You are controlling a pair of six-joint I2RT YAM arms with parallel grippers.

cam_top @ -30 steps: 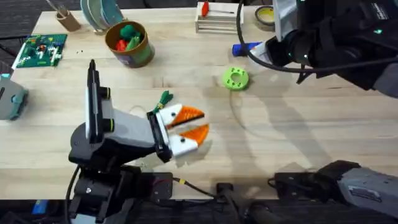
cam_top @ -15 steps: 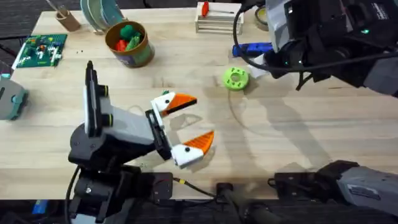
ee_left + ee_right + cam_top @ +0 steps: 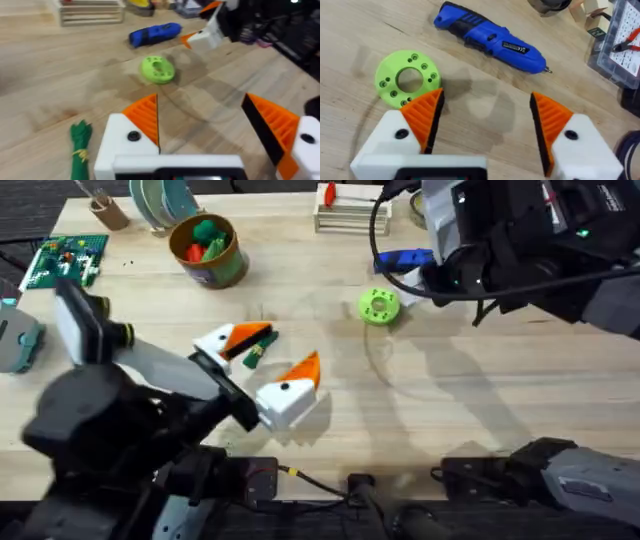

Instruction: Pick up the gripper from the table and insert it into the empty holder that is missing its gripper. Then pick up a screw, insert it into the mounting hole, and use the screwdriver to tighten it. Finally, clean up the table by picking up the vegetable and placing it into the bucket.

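My left gripper (image 3: 268, 363) is open above the table's middle, its white fingers (image 3: 145, 117) carrying orange ribbed pads. The dark-green vegetable (image 3: 252, 356) lies on the wood close to the farther finger, beside it in the left wrist view (image 3: 80, 146). My right gripper (image 3: 485, 117) is open and empty, hovering near the blue screwdriver (image 3: 490, 40), which lies flat at the back right (image 3: 400, 258). The bucket (image 3: 232, 262) stands at the back left with toys inside. The loose gripper, the empty holder and the screw are out of view.
A bright green disc (image 3: 378, 306) lies just in front of the screwdriver. A white slatted rack (image 3: 350, 218) with a red-handled tool stands at the back. A green board (image 3: 65, 260) and a clear parts box (image 3: 620, 45) sit at the table's sides.
My left gripper went from partly open to wider open and swung left and back; the vegetable now lies by its farther finger. The right arm shifted slightly over the screwdriver.
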